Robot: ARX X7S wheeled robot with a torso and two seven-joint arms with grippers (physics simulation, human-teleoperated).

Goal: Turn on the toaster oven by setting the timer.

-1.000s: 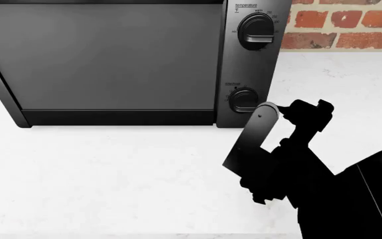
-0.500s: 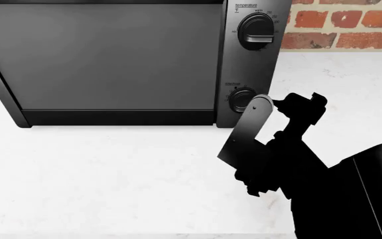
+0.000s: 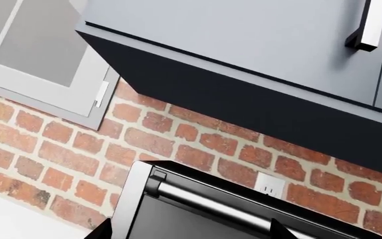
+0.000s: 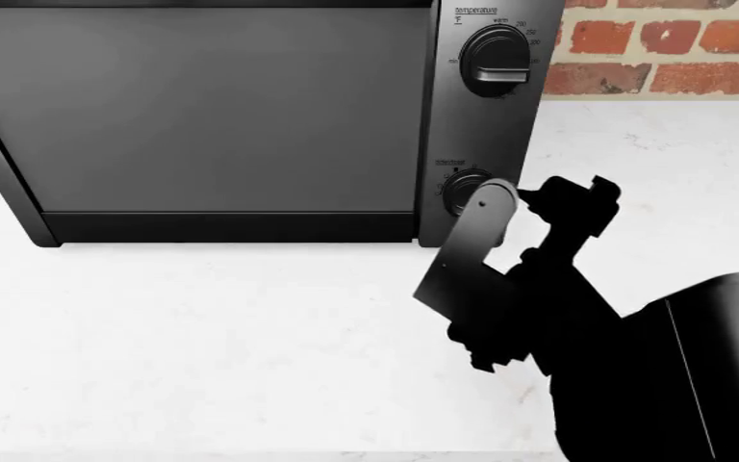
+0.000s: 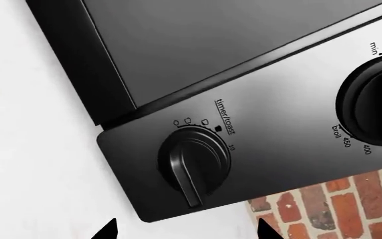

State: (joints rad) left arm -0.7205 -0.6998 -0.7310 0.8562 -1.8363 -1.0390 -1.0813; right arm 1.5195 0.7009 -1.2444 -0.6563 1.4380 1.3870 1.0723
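Observation:
The toaster oven (image 4: 216,115) is a dark grey box with a large glass door, standing on the white counter. Its control panel holds the large temperature knob (image 4: 495,60) and, below it, the smaller timer knob (image 4: 460,188). My right gripper (image 4: 537,204) is open and empty right in front of the timer, and one finger (image 4: 488,217) covers part of the knob. In the right wrist view the timer (image 5: 192,162), labelled "timer/toast", lies just ahead between my open fingertips (image 5: 109,230). My left gripper (image 3: 191,234) is open and empty, held high, facing the oven's top edge (image 3: 177,219).
A red brick wall (image 4: 677,43) runs behind the counter (image 4: 216,346). In the left wrist view a dark upper cabinet (image 3: 244,74), a window frame (image 3: 51,74) and a wall outlet (image 3: 268,185) sit above the oven's metal door handle (image 3: 224,205).
My right gripper has moved left and forward toward the timer knob, and its finger now overlaps the knob in the head view. The knobs have not turned.

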